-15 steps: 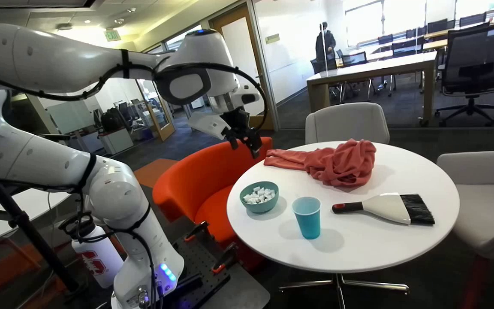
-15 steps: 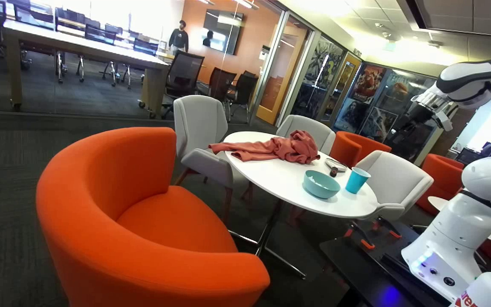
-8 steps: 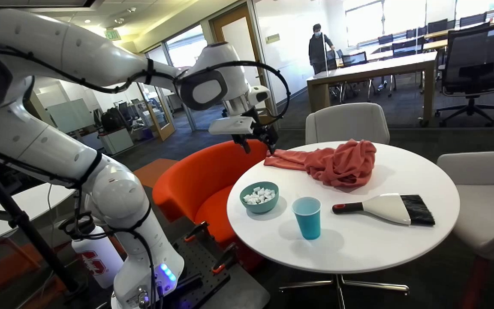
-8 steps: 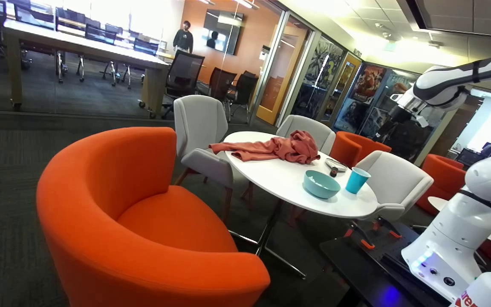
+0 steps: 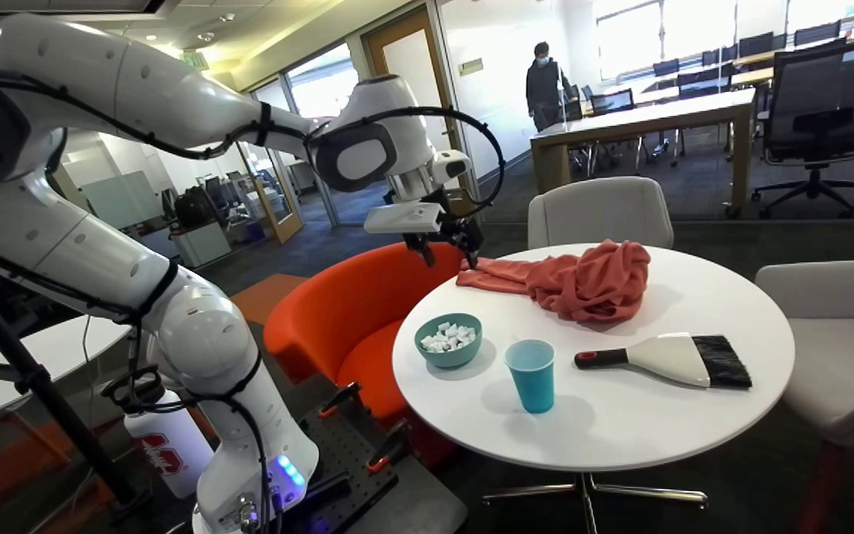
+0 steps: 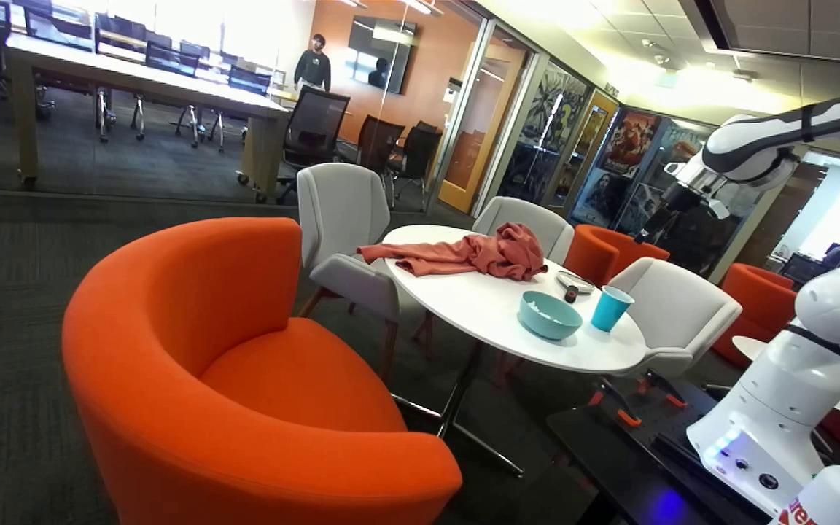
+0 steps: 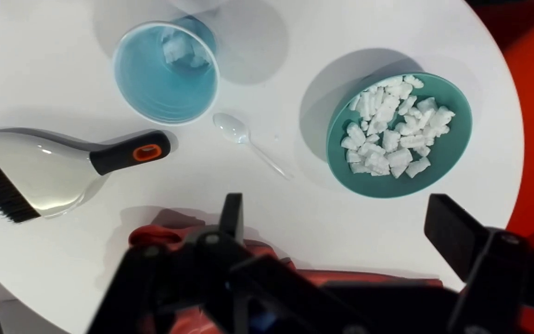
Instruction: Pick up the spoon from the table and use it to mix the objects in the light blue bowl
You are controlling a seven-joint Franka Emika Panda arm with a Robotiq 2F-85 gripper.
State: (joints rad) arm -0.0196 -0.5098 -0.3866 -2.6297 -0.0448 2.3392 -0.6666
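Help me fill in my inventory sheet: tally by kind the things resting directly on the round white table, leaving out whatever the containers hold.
Containers: 2 (teal bowl, blue cup)
Utensils: 1 (translucent spoon)
Cleaning tools: 1 (hand brush)
Fabric: 1 (bunched red cloth)
Total: 5

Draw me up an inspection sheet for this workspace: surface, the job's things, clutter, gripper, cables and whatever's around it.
Surface: round table with a plain white top; spills, nothing seen.
Job's things: small translucent spoon lying loose on the table, apart from the small round blue-green bowl, which holds chunky white pieces.
Clutter: upright tapered blue cup; white brush with black bristles, lying flat; crumpled red cloth.
Gripper: black two-finger gripper, open, raised above the table, holding nothing.
Cables: black cable strapped along the white robot arm, looping out near the wrist.
Surroundings: orange-red tub chair and grey chairs around the table; dark-clothed person standing in the background.
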